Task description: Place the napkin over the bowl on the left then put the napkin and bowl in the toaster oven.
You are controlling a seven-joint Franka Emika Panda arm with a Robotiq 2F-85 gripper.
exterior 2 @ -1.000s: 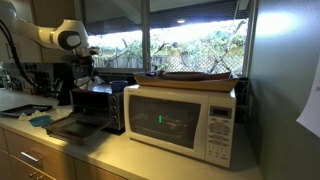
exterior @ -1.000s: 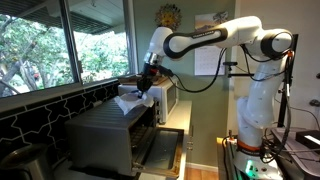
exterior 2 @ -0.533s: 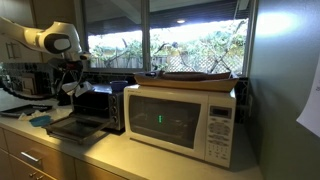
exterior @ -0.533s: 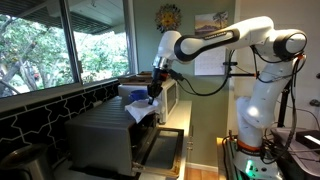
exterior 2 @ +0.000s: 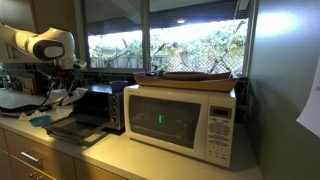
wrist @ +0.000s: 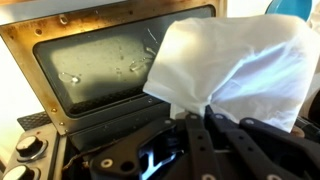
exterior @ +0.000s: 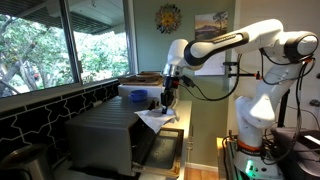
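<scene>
Gripping a bunched white napkin (wrist: pixel 235 65) in closed jaws, above the dropped-open glass door (wrist: pixel 95 60) of the dark grey toaster oven (exterior: pixel 100 138), near a white microwave (exterior 2: pixel 185 120).

a kitchen is shown: a microwave (exterior 2: pixel 185 120) and a toaster oven (exterior 2: pixel 100 100) are set on a countertop (exterior 2: pixel 130 156) at mid frame, with drawers (exterior 2: pixel 30 158) seen lower left.

one large thin white cloth napkin (wrist: pixel 240 65), one dark grey boxy metal toaster oven (exterior: pixel 100 135), one silver-white microwave with a dark window (exterior 2: pixel 185 118).
</scene>
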